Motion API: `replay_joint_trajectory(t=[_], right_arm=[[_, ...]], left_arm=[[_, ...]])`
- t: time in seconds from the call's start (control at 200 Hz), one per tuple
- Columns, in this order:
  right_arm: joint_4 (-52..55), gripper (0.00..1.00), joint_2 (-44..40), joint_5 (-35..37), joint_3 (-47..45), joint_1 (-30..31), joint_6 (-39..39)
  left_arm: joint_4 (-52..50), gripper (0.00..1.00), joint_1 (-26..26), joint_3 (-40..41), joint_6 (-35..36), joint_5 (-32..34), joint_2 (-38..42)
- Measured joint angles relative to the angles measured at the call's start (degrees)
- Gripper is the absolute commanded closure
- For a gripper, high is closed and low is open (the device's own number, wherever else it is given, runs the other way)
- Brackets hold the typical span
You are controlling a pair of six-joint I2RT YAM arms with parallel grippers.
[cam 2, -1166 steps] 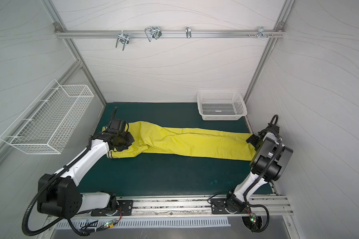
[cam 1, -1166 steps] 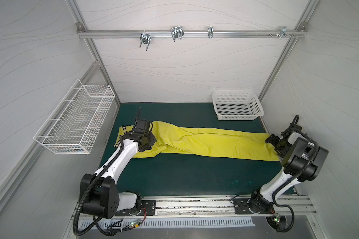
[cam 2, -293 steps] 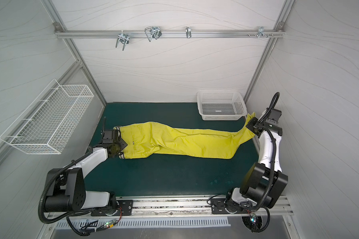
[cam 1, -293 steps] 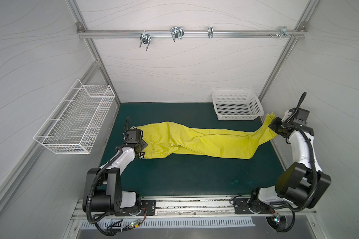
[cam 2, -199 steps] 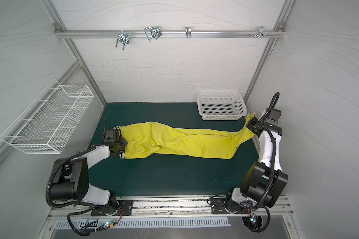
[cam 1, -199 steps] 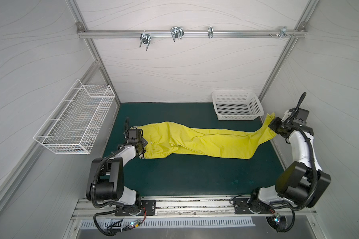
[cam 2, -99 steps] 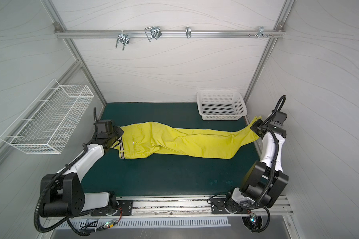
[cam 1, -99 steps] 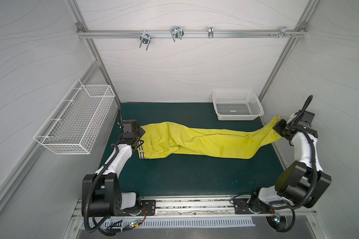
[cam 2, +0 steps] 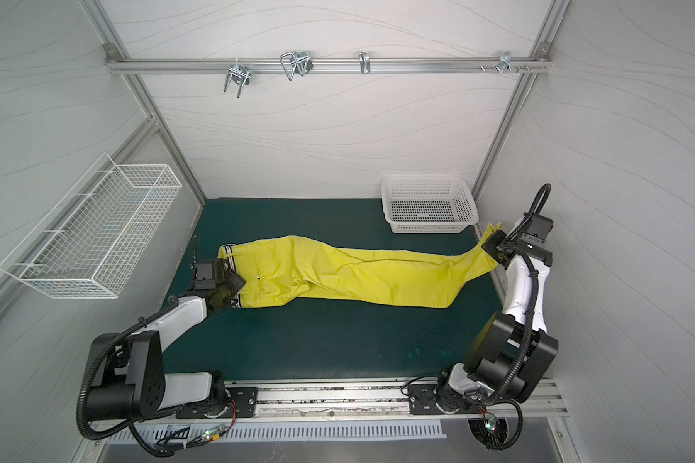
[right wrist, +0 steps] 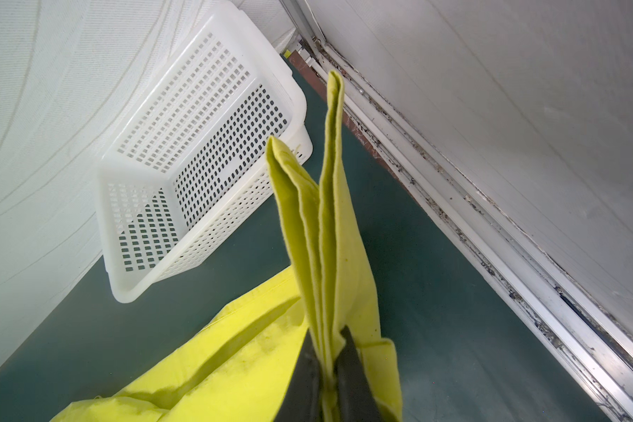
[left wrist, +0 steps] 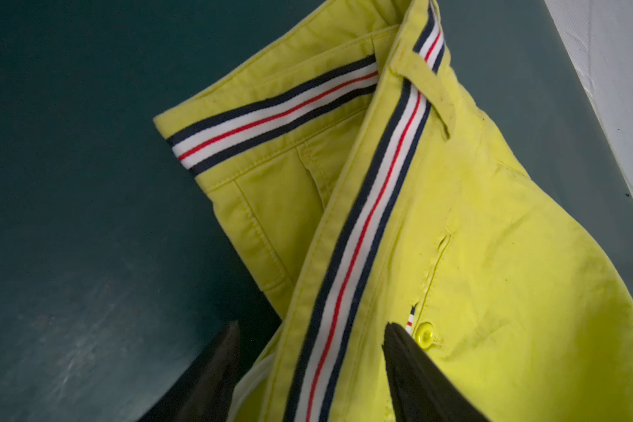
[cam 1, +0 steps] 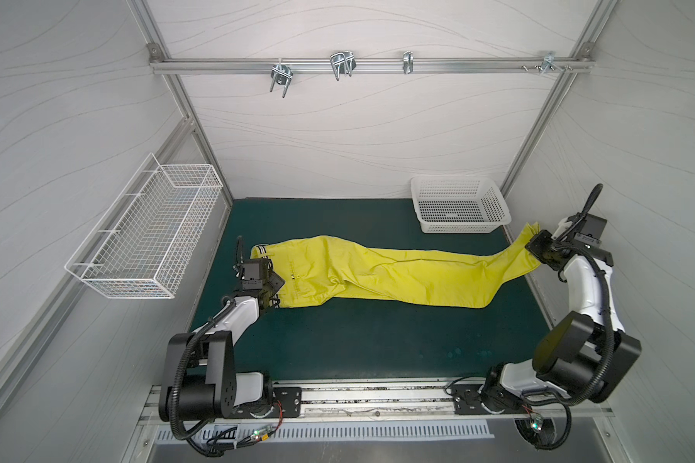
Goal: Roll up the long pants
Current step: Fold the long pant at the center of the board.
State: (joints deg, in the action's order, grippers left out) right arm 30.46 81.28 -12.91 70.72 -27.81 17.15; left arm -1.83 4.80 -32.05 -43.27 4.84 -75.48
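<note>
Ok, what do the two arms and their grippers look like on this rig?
Both the left arm and right arm have white link shells between bulky black joint housings, with black corrugated cable conduit looped alongside. The left gripper and right gripper are black, with dark tapered fingers. Both arms mount on black plates on a silver rail.

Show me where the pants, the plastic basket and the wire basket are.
pants (cam 1: 378, 276): in a top view, middle of the legs.
plastic basket (cam 1: 458, 227): in a top view, its near wall.
wire basket (cam 1: 145, 240): in a top view, its long mesh side.
</note>
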Motion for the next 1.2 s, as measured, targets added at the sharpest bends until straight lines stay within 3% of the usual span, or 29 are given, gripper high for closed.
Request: replay_joint_trajectory(t=[0.26, 0.315, 0.38, 0.475, 0.64, 0.77, 0.95, 1.201], right_arm=[[-0.04, 1.0, 0.0, -0.04, -0.09, 0.63, 0.0], [-0.09, 1.0, 0.0, -0.02, -0.24, 0.79, 0.0], [-0.11, 1.0, 0.0, 0.0, -0.39, 0.94, 0.0], [-0.15, 1.0, 0.0, 0.02, -0.39, 1.16, -0.02], [-0.15, 1.0, 0.0, 0.83, -0.39, 1.25, -0.07], [0.15, 1.0, 0.0, 1.9, -0.37, 0.63, -0.48], [0.33, 1.0, 0.0, 2.01, -0.42, -4.04, -0.46], [0.63, 1.0, -0.17, 2.71, -1.55, -8.96, -0.15]], left_arm=[[7.08, 0.34, 0.76, 3.28, -1.55, -3.58, -1.66], [9.51, 0.39, 0.81, 3.96, -2.34, -4.31, -2.58], [11.96, 0.56, 0.81, 4.37, -3.48, -4.96, -3.98], [14.8, 1.0, 0.83, 4.35, -5.44, -6.25, -5.7], [13.94, 1.0, 0.81, 2.25, -6.64, -7.19, -5.27], [8.63, 1.0, 0.79, -0.85, -5.99, -5.62, -0.59], [2.64, 1.0, 0.68, -6.34, -2.64, -3.26, 4.66], [-1.62, 1.0, 0.96, -14.56, 2.03, 1.75, -0.9]])
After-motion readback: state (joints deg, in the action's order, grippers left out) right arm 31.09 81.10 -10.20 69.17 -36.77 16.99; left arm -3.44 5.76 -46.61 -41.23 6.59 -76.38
